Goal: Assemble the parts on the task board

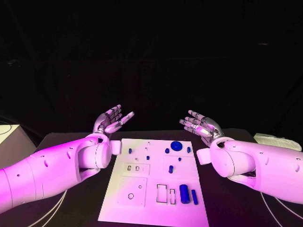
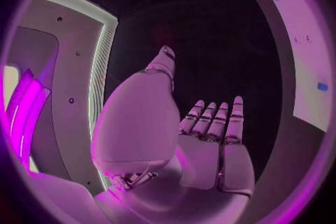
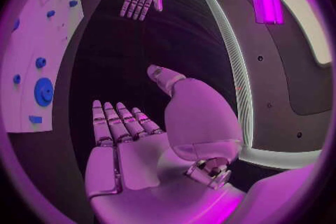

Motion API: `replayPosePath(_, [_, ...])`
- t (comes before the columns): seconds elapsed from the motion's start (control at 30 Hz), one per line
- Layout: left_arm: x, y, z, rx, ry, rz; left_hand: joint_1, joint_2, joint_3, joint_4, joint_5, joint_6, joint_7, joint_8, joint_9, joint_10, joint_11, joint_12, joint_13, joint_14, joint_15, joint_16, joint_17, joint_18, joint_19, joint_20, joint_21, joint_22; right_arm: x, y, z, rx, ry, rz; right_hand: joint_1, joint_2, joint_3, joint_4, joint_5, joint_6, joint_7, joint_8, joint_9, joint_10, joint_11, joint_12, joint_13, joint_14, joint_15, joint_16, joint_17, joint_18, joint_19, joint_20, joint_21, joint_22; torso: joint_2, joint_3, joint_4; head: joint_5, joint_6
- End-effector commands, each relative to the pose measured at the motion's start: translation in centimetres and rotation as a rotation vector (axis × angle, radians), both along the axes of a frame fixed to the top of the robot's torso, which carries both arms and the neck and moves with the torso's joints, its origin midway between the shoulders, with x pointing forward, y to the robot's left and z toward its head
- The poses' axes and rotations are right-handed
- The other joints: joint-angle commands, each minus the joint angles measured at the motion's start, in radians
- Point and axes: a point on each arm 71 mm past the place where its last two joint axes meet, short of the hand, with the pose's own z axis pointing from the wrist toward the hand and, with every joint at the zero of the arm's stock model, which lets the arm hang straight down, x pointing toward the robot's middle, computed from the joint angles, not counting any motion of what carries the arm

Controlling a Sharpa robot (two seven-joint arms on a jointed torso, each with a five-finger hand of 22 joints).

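the task board (image 1: 134,201) lay flat in the middle of the black table (image 1: 76,208), its long side running away from the robot. on it sat the blue parts: a large round disc (image 1: 176,145) near the far edge, a few small pieces (image 1: 168,151) just beside it, one upright piece (image 1: 171,169) near the middle, and two long bars (image 1: 184,194) side by side close to the near right corner. several pale rectangular recesses (image 1: 162,193) showed on the near half.

the left hand (image 1: 112,119) was raised beyond the board's far left corner, fingers spread and holding nothing, well apart from every part. the right hand (image 1: 202,125) was raised beyond the far right corner, likewise spread wide and holding nothing. the board lay between the two forearms, nearer the robot than either hand.

in the left wrist view the left hand's (image 2: 210,145) fingers (image 2: 234,117) stood straight and apart, with the board's edge (image 2: 308,28) off to one side. in the right wrist view the right hand (image 3: 126,145) was flat and open-palmed, and the disc (image 3: 43,91) lay on the board beside it.
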Motion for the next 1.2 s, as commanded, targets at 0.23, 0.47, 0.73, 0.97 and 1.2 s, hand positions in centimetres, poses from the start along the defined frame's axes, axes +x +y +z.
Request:
replayPosePath(0.23, [0.6, -0.5, 0.4, -0.114, -0.024, -0.099, 0.039, 0.025, 0.013, 0.013, 0.003, 0.049, 0.097, 0.014, 0.009, 0.057, 0.019, 0.013, 0.006, 0.060, 0.021, 0.018, 0.011, 0.008, 0.043, 0.021, 0.017, 0.008, 0.1, 0.7, 0.0, 0.063, 0.079, 0.189, 0.112, 0.003, 0.076, -0.079, 0.006, 0.276, 0.162, 0.076, 0.047, 0.309, -0.011, 0.045, 0.022, 0.326, -0.026, 0.076, 0.047, 0.044, 0.234, 0.008, 0.081, 0.038, 0.000, 0.0000, 0.0002, 0.000, 0.000])
replayPosePath(0.47, [0.6, 0.8, 0.4, -0.125, -0.024, -0.124, 0.035, 0.103, 0.067, 0.004, 0.000, 0.222, 0.097, 0.064, 0.042, 0.354, 0.065, 0.058, 0.028, 0.403, 0.013, 0.104, 0.066, 0.018, 0.331, 0.020, 0.112, 0.052, 2.4, -2.3, 0.8, -0.355, -0.182, 0.144, 0.143, -0.026, 0.118, -0.130, 0.019, 0.663, 0.123, 0.197, 0.114, 0.700, -0.068, 0.106, 0.036, 0.658, -0.101, 0.180, 0.092, 0.104, 0.527, -0.009, 0.219, 0.094, 0.009, -0.0084, -0.0019, -0.010, -0.037])
replayPosePath(0.73, [-0.1, 1.1, 1.1, -0.095, -0.041, -0.187, 0.040, 0.126, 0.099, -0.014, 0.002, 0.553, 0.079, 0.185, 0.107, 0.727, -0.018, 0.169, 0.046, 0.682, -0.085, 0.342, 0.183, 0.062, 0.546, -0.030, 0.261, 0.110, 2.8, -1.7, 1.9, -0.632, -0.336, 0.312, 0.175, -0.021, 0.029, -0.165, 0.006, 0.766, 0.077, 0.211, 0.123, 0.867, -0.126, 0.070, 0.030, 0.883, -0.179, 0.235, 0.136, 0.087, 0.591, -0.105, 0.487, 0.267, 0.036, -0.0110, 0.0147, -0.024, -0.048])
replayPosePath(0.97, [-1.5, 1.3, 2.4, -0.073, -0.054, -0.252, 0.047, 0.103, 0.131, -0.011, 0.002, 0.577, 0.065, 0.198, 0.117, 0.784, -0.038, 0.161, 0.040, 0.739, -0.118, 0.492, 0.278, 0.058, 0.612, -0.071, 0.353, 0.158, 3.2, -1.2, 3.0, -0.810, -0.406, 0.375, 0.165, -0.031, 0.000, -0.183, 0.005, 0.814, 0.050, 0.188, 0.125, 0.955, -0.161, 0.041, 0.034, 1.063, -0.234, 0.310, 0.244, 0.102, 0.599, -0.151, 0.754, 0.454, 0.071, -0.0137, 0.0317, -0.046, -0.044])
replayPosePath(1.2, [-3.2, 1.4, 4.1, -0.065, -0.076, -0.320, 0.042, 0.069, 0.195, -0.015, 0.001, 0.585, 0.051, 0.213, 0.145, 0.821, -0.057, 0.131, 0.037, 0.774, -0.150, 0.797, 0.472, 0.053, 0.626, -0.117, 0.587, 0.308, 3.6, -0.5, 4.3, -0.984, -0.457, 0.401, 0.138, -0.064, 0.015, -0.187, 0.013, 0.837, 0.032, 0.167, 0.136, 0.984, -0.182, 0.037, 0.035, 1.185, -0.267, 0.490, 0.410, 0.108, 0.694, -0.181, 0.872, 0.525, 0.111, -0.0193, 0.0531, -0.069, -0.041])
